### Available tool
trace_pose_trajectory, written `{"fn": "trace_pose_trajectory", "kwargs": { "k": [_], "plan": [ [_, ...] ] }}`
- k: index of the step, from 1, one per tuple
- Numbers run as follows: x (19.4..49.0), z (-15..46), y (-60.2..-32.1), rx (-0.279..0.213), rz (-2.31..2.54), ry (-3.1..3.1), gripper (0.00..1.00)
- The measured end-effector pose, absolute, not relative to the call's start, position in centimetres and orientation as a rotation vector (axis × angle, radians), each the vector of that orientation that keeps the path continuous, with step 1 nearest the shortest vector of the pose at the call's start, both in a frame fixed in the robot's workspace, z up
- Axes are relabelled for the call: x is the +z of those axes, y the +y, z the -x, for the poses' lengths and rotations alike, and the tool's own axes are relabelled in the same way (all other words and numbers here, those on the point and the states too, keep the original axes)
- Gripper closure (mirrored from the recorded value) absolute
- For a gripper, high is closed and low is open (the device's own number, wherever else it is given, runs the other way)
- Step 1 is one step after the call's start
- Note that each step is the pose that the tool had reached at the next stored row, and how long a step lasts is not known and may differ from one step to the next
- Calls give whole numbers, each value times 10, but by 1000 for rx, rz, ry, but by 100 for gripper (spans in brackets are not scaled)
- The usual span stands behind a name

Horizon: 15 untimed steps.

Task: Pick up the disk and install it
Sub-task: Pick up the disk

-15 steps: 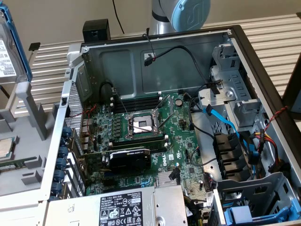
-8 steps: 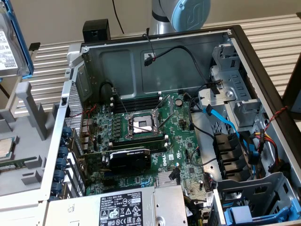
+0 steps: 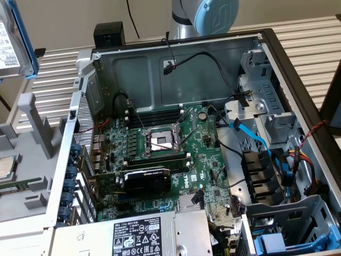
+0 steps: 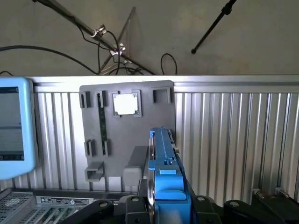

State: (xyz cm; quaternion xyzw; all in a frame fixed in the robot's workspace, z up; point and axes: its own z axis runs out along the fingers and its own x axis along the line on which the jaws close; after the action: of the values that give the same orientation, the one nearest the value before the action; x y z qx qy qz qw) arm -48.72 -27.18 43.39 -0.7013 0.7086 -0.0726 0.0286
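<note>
The gripper (image 4: pixel 167 205) is pinching the disk (image 4: pixel 163 158), a flat silver-grey hard drive in a bright blue plastic carrier. In the wrist view the disk is seen from its edge, standing upright between the two black fingers (image 4: pixel 133 204), which press on both of its sides. In the exterior view the same disk (image 3: pixel 7 42) is in the upper left corner of the frame, raised above the ribbed aluminium table (image 3: pixel 314 42) and outside the open computer case (image 3: pixel 290 69). Its white printed label faces the camera there.

Under the disk, at the left of the exterior view, lies a grey plastic parts tray (image 3: pixel 26 176) with a small square silver processor chip (image 3: pixel 4 166) in one pocket. The case takes the middle of the frame. Inside it are the green motherboard (image 3: pixel 208 160), an empty metal processor socket (image 3: pixel 160 141) and a black graphics card (image 3: pixel 146 180). In the lower right corner of the frame another blue-fronted drive carrier (image 3: pixel 287 242) sits in its bay. The light blue robot arm (image 3: pixel 210 16) is at the upper middle, behind the case.
</note>
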Motion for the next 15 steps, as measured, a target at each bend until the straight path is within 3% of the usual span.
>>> {"fn": "trace_pose_trajectory", "kwargs": {
  "k": [15],
  "plan": [
    [451, 474, -272, -262, 2150, 2173, 63]
  ]
}}
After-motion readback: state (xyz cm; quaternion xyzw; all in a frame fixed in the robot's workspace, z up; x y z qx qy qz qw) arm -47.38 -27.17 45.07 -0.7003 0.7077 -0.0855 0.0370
